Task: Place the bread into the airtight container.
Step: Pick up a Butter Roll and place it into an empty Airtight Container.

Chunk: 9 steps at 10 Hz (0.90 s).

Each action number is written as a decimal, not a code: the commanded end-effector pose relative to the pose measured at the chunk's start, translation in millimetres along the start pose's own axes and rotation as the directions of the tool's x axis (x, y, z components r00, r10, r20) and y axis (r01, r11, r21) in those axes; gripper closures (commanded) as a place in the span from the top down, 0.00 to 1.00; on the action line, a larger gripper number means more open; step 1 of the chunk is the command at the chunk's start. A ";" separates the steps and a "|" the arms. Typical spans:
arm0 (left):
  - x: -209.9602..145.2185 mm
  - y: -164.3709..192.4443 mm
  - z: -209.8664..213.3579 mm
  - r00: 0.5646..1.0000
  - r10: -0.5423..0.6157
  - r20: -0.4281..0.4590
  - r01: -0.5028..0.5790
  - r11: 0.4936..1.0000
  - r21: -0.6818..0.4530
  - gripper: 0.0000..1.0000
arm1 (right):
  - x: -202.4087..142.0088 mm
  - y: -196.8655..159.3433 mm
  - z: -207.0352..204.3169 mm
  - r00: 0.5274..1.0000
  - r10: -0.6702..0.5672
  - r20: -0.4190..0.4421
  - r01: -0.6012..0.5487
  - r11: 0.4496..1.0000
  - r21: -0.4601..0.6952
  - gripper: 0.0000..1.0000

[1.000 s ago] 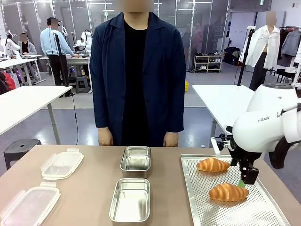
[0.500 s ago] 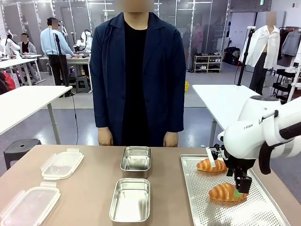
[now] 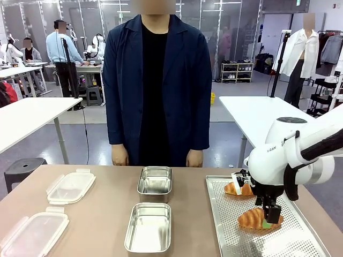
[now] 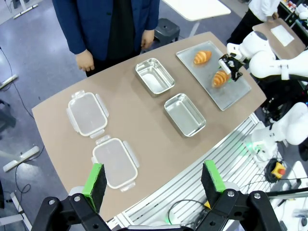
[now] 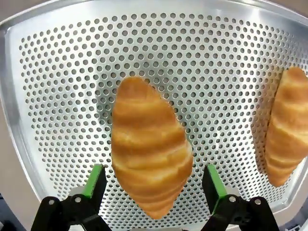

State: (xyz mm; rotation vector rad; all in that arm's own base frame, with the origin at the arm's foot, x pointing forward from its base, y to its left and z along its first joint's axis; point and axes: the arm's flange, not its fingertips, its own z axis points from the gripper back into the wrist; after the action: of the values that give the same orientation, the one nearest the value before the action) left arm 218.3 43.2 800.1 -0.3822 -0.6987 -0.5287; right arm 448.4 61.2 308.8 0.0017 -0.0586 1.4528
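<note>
Golden croissant (image 5: 150, 149) lies between spread fingers of the right pincer (image 5: 154, 180).

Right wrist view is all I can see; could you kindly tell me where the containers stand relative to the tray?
Observer: The near steel container and the far steel container stand to the left of the tray, one behind the other.
Operator: Are they empty?
Observer: Both are empty and uncovered.
Operator: Where are the lids?
Observer: The near clear lid and the far clear lid lie farther left on the table.
</note>
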 end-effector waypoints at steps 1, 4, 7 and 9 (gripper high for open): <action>0.1 -1.3 0.6 1.000 -0.024 -0.001 0.024 1.000 -0.013 1.00 | 2.7 -6.5 -9.0 0.999 -0.012 0.035 0.011 1.000 0.004 1.00; 0.1 -1.3 0.6 1.000 -0.024 -0.001 0.024 1.000 -0.013 1.00 | 3.6 -6.3 -21.0 0.999 -0.007 0.039 0.006 0.999 0.044 0.87; 0.1 -1.3 0.6 1.000 -0.024 -0.001 0.024 1.000 -0.013 1.00 | 4.1 -8.8 -19.8 0.999 -0.017 0.047 0.013 0.997 0.071 0.60; 0.1 -1.3 0.6 1.000 -0.024 -0.001 0.024 1.000 -0.013 1.00 | 2.7 -9.1 -11.9 0.999 -0.021 0.044 0.018 0.997 0.074 0.40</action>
State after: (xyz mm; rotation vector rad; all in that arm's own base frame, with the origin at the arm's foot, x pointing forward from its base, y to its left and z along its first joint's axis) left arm 218.3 43.2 800.1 -0.3822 -0.6987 -0.5287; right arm 457.3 64.7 294.4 0.0637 -0.0406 1.4232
